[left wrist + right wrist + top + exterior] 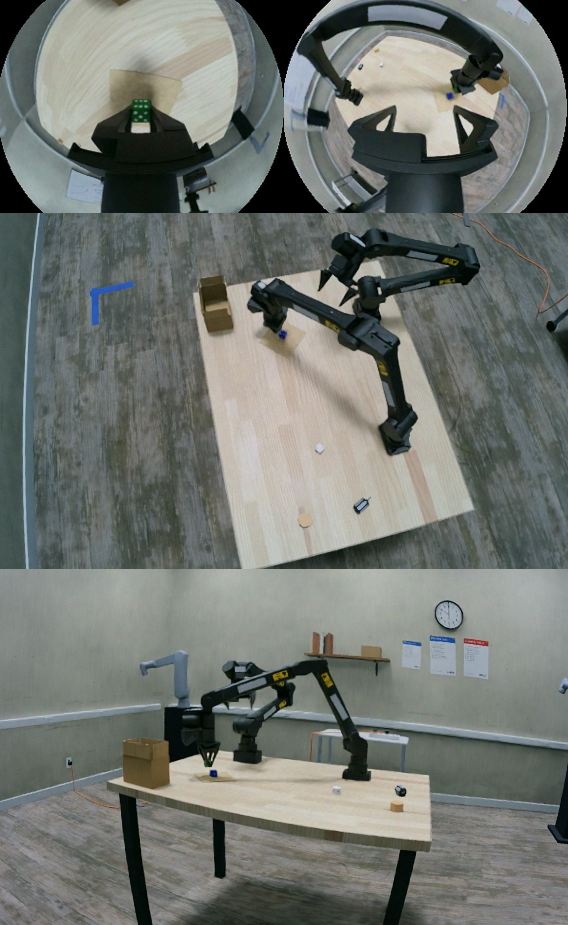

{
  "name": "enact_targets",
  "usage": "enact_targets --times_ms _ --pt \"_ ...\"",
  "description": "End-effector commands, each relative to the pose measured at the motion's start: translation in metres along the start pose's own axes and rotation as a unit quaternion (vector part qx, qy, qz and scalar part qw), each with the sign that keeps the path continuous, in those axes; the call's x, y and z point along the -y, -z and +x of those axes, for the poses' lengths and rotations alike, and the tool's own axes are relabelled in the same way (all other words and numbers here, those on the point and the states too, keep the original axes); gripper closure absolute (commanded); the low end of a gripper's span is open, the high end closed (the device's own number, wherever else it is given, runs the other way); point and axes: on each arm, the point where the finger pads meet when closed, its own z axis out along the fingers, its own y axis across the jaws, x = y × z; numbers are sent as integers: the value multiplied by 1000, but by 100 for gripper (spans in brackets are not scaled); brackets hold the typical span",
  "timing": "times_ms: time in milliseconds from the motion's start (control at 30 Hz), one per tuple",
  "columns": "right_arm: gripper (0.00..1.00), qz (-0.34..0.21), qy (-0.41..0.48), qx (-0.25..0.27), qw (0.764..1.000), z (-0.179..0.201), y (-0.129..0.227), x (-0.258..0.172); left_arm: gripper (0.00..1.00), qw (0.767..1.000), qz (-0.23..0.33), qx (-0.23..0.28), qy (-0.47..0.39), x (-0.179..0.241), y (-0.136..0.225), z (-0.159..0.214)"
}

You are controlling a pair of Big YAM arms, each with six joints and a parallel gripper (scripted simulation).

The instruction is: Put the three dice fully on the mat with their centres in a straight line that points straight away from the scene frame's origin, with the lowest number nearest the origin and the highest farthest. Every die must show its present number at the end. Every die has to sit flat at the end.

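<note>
My left gripper (208, 761) (140, 107) is shut on the green die (141, 106) (456, 89), just above the tan mat (296, 337) (225, 777) (120, 90) (441, 102). White pips show on the green die. The blue die (283, 334) (213, 773) (450, 96) sits on the mat close to the left fingers; it is hidden in the left wrist view. The white die (319, 448) (336, 789) (381, 65) lies on the bare table, far from the mat. My right gripper (334, 292) (424, 107) is wide open and empty, raised above the table's back part.
An open cardboard box (218, 319) (146, 764) stands near the mat. A black object (361, 505) (400, 790) and a round wooden block (304, 520) (396, 807) lie at the table's other end. A blue L-shaped marking (95, 308) is on the floor beyond the box.
</note>
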Motion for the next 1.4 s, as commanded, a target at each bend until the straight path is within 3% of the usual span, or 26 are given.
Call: enact_targets --times_ms 0,600,1367 --pt "0 12 17 30 999 -5 4 32 80 1000 7 22 -7 3 14 -21" --pt "0 93 -25 129 987 16 40 102 80 999 10 30 -14 11 41 -38" --pt "0 108 -39 150 982 14 52 111 80 999 6 34 -13 15 -17 -29"
